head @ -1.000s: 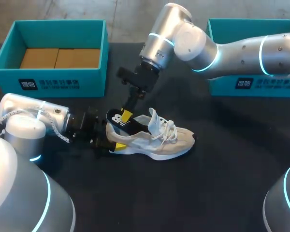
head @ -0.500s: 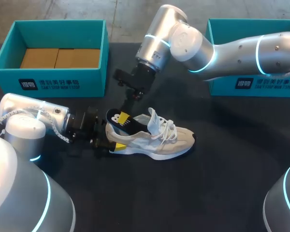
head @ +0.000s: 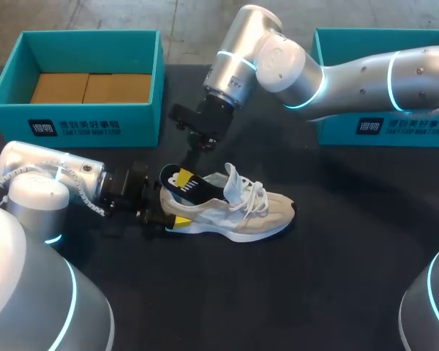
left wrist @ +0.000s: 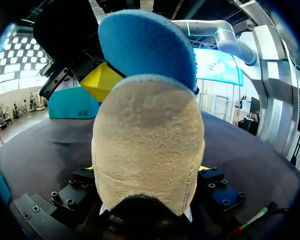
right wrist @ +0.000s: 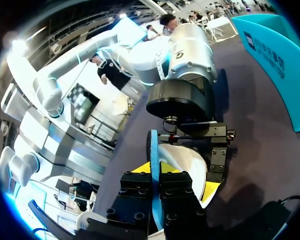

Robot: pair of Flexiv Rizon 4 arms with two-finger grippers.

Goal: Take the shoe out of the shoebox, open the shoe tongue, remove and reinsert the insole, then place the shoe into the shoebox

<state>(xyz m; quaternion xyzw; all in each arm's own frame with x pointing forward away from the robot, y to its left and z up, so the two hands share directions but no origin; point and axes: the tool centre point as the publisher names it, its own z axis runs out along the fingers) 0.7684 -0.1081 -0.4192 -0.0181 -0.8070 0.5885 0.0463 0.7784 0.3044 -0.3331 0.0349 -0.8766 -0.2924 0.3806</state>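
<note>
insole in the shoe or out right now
Partly out: the heel end of the insole stands above the shoe, pinched in the right gripper; its front sits inside.

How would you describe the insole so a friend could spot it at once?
On the black table lies one beige sneaker. At its heel a thin dark insole stands up out of the opening, pinched by the right end effector. Unlike the pale tongue beside it, it is dark with a white mark.

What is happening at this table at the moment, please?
The left claw grips the heel of the shoe, which lies on the table. The right claw pinches the insole, whose heel end sticks up out of the shoe while the rest sits inside.
</note>
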